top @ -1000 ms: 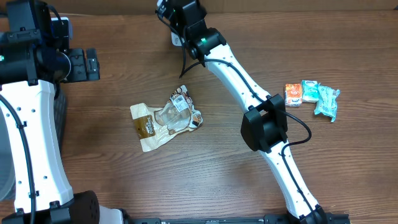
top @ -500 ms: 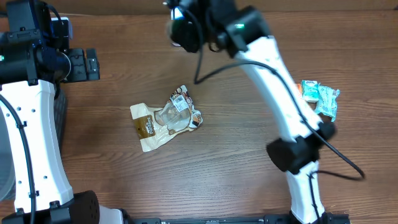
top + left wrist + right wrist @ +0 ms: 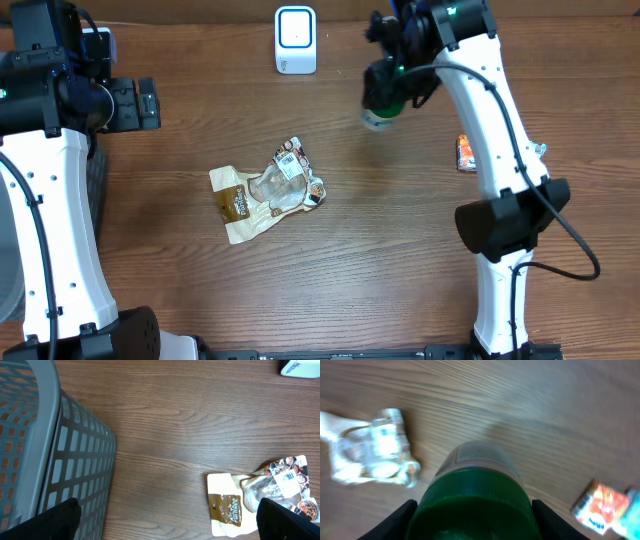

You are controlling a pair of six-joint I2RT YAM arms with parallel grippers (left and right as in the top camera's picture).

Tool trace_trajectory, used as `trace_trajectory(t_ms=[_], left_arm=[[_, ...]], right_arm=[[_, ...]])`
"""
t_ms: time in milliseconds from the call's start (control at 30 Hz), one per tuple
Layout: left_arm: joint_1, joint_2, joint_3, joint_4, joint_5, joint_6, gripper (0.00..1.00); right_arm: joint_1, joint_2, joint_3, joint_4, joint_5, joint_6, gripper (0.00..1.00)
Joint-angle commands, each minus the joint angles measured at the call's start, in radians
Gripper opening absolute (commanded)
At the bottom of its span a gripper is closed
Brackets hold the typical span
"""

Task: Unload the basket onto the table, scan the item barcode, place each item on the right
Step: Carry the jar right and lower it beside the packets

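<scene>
This is a robotics lab bench laid out like a shop checkout. Two white-and-black robot arms, the left arm [image 3: 50, 200] and the right arm [image 3: 490, 120], work over a brown wood-grain table [image 3: 180, 280]. A small white barcode scanner [image 3: 295, 40] stands at twelve o'clock on the table. Packaged groceries are spread about: a crumpled snack pouch [image 3: 265, 190] near the middle, small bright packets [image 3: 466, 152] at three o'clock, and a green-capped bottle [image 3: 475, 500] up at about one o'clock. A grey plastic mesh basket [image 3: 75, 450], much like a shopping basket, stands at nine o'clock.
</scene>
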Motion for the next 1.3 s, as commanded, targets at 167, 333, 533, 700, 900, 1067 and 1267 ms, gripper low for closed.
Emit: trace_trajectory(t_ms=[167, 333, 533, 700, 900, 1067, 1267], left_arm=[[0.008, -0.007, 0.007, 0.003, -0.002, 0.016, 1.00], [0.007, -0.007, 0.007, 0.003, -0.002, 0.016, 1.00], [0.008, -0.007, 0.007, 0.003, -0.002, 0.016, 1.00], [0.007, -0.007, 0.007, 0.003, -0.002, 0.016, 1.00], [0.007, -0.007, 0.007, 0.003, -0.002, 0.016, 0.99], [0.008, -0.007, 0.007, 0.003, -0.002, 0.016, 1.00], [0.008, -0.007, 0.007, 0.003, -0.002, 0.016, 1.00]], right_arm=[[-0.121, 0.004, -0.293, 0.127, 0.134, 0.227, 0.08], [-0.167, 0.004, -0.412, 0.170, 0.258, 0.270, 0.08], [-0.188, 0.004, -0.449, 0.193, 0.288, 0.285, 0.09], [-0.188, 0.004, -0.458, 0.200, 0.287, 0.285, 0.24], [-0.187, 0.005, -0.481, 0.213, 0.197, 0.285, 0.25], [-0.187, 0.006, -0.481, 0.220, 0.188, 0.285, 0.25], [-0.187, 0.006, -0.481, 0.214, 0.182, 0.285, 0.31]])
